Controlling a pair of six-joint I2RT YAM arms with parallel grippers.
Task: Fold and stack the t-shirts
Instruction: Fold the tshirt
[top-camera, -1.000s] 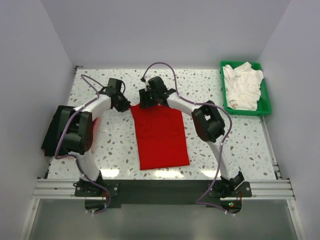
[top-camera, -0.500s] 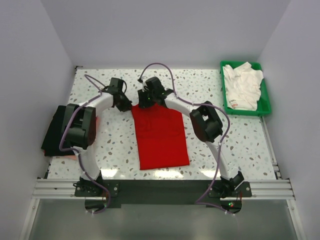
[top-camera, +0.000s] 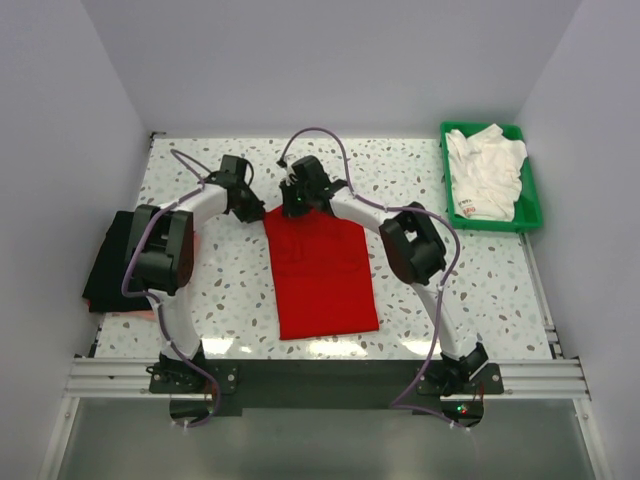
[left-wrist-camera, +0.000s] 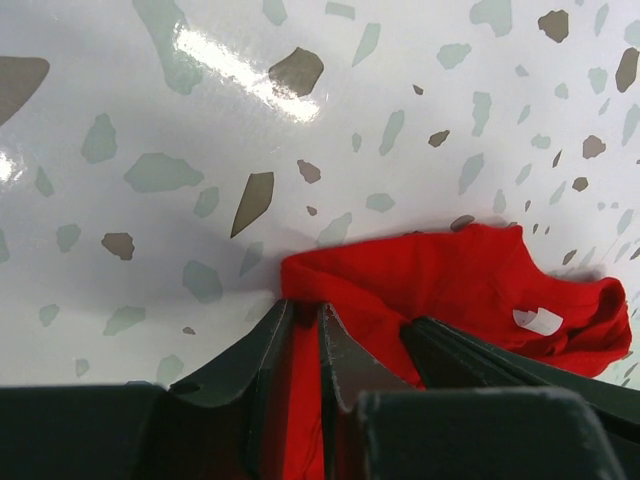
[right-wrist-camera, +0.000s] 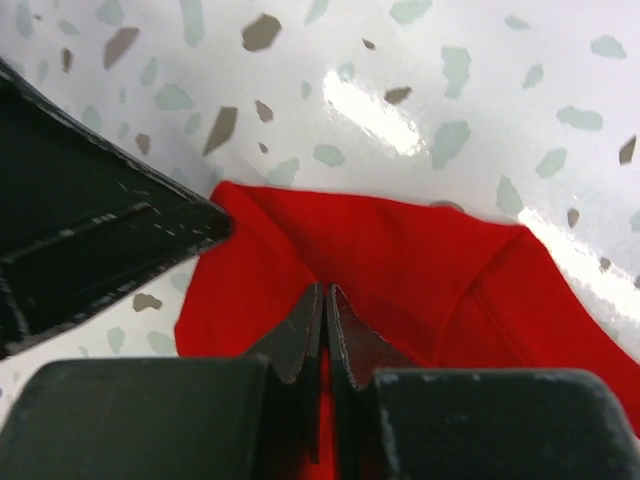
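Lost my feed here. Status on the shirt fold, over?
Left claw slightly open at red t-shirt, far-left corner. Right claw shut on its far edge. Black t-shirt, green tray of white t-shirts well aside.

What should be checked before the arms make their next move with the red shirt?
1. Left gripper pinches the red shirt: not yet, cloth sits between its slightly open fingers.
2. Right gripper is closed on the shirt: ok, jaws shut on red cloth.
3. Both grippers sit on the shirt's far edge, by the neck label: ok.
4. Near part of the shirt lies flat on the table: ok.
5. Black shirt lies apart from the red one: ok, off to the left.
6. Right grip holds all layers of the fold: cannot tell.
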